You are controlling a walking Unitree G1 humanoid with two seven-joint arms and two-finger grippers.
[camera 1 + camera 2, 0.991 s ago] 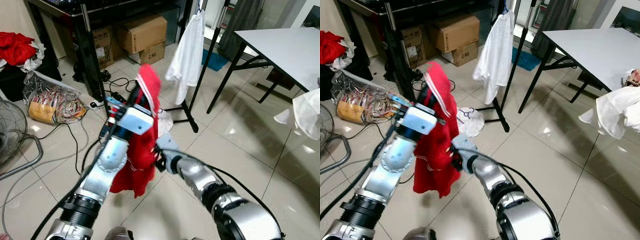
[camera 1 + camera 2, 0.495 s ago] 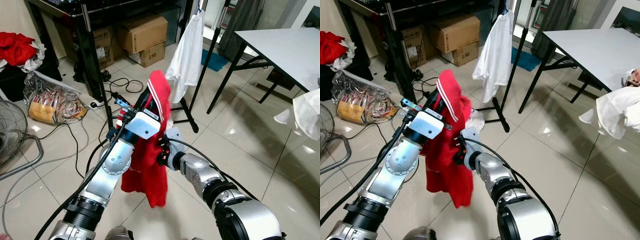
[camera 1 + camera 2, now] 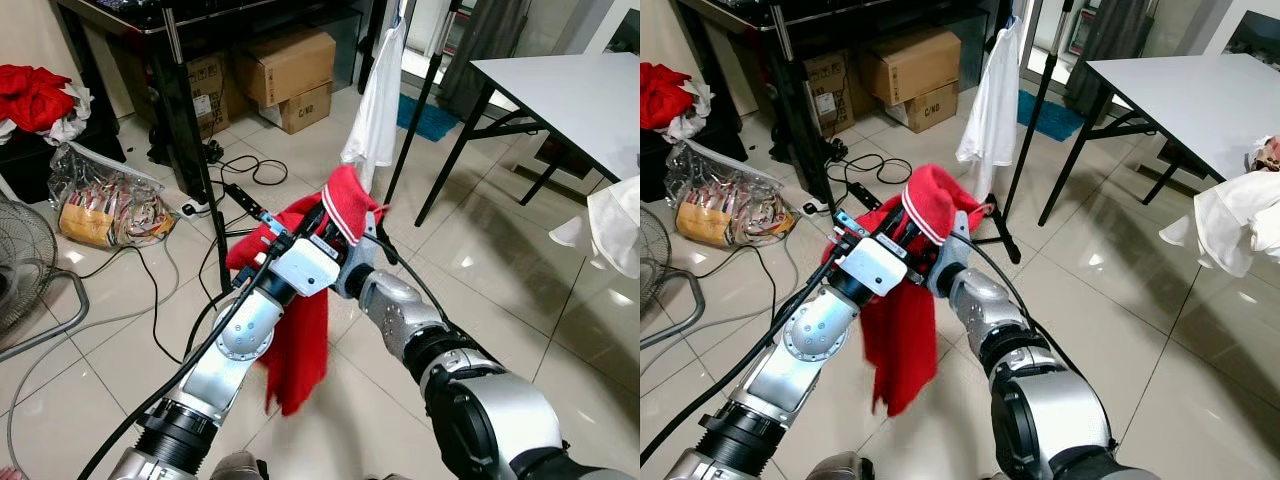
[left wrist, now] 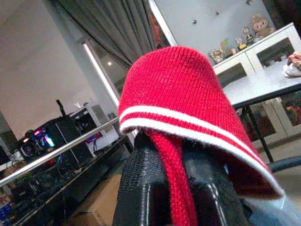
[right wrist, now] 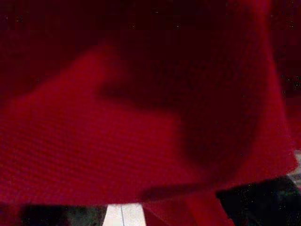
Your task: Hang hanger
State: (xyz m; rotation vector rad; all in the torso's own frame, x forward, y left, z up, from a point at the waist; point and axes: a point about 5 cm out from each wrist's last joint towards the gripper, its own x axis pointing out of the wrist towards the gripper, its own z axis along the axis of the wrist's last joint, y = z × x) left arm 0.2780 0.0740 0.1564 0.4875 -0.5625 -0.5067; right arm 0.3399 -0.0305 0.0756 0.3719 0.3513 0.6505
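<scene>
Left tool [image 4: 181,155] clamped on red garment [image 3: 300,340]; right tool now raised, its state indeterminate

One red garment [image 3: 300,330], three cardboard boxes [image 3: 285,62]

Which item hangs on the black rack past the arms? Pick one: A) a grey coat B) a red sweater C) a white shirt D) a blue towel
C: a white shirt hangs from the rack, while the red sweater is held up in the left hand nearer the camera.
</scene>
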